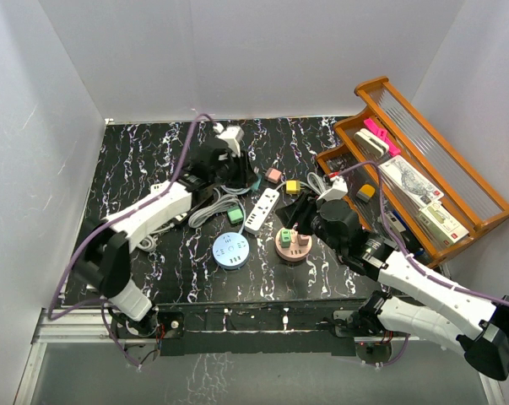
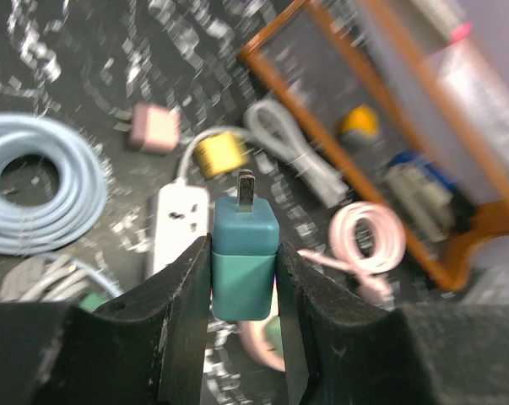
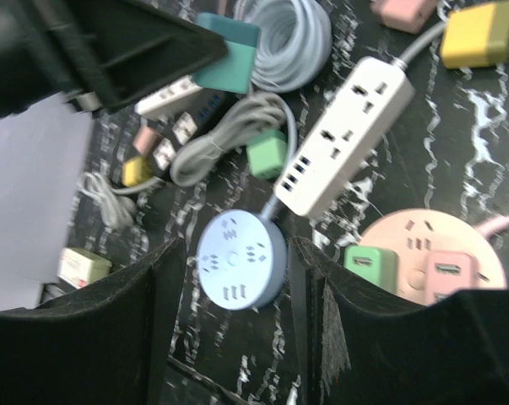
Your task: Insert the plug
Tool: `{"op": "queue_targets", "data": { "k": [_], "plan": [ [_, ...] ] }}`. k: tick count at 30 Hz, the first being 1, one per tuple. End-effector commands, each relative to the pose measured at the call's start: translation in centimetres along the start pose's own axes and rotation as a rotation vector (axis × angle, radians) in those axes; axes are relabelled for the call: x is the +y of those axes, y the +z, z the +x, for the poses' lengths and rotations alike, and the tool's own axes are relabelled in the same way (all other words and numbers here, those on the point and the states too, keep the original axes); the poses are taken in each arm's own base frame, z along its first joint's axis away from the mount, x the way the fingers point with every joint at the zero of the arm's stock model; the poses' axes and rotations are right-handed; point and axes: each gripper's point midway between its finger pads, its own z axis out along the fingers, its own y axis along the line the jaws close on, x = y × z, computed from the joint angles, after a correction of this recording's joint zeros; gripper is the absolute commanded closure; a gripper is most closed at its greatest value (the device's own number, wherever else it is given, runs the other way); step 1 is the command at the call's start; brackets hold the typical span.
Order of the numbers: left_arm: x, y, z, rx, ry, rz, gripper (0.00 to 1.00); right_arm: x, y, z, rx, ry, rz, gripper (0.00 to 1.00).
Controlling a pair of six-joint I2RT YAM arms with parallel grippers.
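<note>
Over the back-left clutter of the black marbled table (image 1: 144, 160), the left gripper (image 2: 244, 250) is clamped on the teal plug (image 2: 246, 278), prongs pointing away from the wrist, and a white power strip (image 2: 176, 226) lies below and behind. The right gripper (image 3: 237, 283) hangs to the right of the round blue power strip (image 3: 240, 253), jaws apart and holding nothing, with the pink round socket hub (image 3: 423, 253) just beside it.

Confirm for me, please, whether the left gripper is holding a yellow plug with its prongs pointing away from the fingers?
Not quite: the left gripper holds a teal plug, not a yellow one, as the left wrist view shows. Its prongs do point away from the fingers. The yellow plug lies loose beside the white power strip.
</note>
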Motion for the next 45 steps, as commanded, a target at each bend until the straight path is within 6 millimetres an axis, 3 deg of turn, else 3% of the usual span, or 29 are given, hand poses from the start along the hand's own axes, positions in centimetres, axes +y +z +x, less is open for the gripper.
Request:
{"op": "queue_targets", "data": {
  "k": [1,12,15,19,25,31,36,41,45],
  "plan": [
    [-5.4,-4.8,-5.5,-0.223,-0.162,0.201,0.97,5.9,-1.1,-6.3,-0.239,0.154,-0.244,0.51],
    [-13.1,-15.5,-11.2,-0.431,-0.329,0.607,0.95,13.9,-5.4,-11.1,-0.362,0.262,-0.651,0.50],
    [-14.5,-17.2,-12.1,-0.450,-0.397,0.708,0.95,15.1,-6.4,-12.5,-0.412,0.319,-0.737,0.49],
    [-15.8,-18.8,-12.9,-0.447,-0.465,0.814,0.95,16.9,-5.7,-13.7,-0.400,0.381,-0.768,0.50],
    [-16.5,-20.0,-13.1,-0.451,-0.484,0.879,0.94,19.3,-6.5,-15.2,-0.431,0.387,-0.882,0.55],
    [-16.1,-20.2,-13.4,-0.478,-0.476,0.864,0.94,20.9,-7.4,-14.1,-0.400,0.285,-0.983,0.54],
    [-16.1,-20.4,-13.4,-0.485,-0.465,0.869,0.94,20.3,-7.4,-14.7,-0.433,0.340,-0.970,0.49],
    [-16.1,-20.7,-13.1,-0.479,-0.464,0.874,0.94,19.2,-6.2,-16.2,-0.484,0.429,-0.885,0.52],
    [-16.0,-20.9,-13.2,-0.492,-0.442,0.863,0.93,18.6,-5.2,-16.0,-0.475,0.465,-0.848,0.50]
  ]
}}
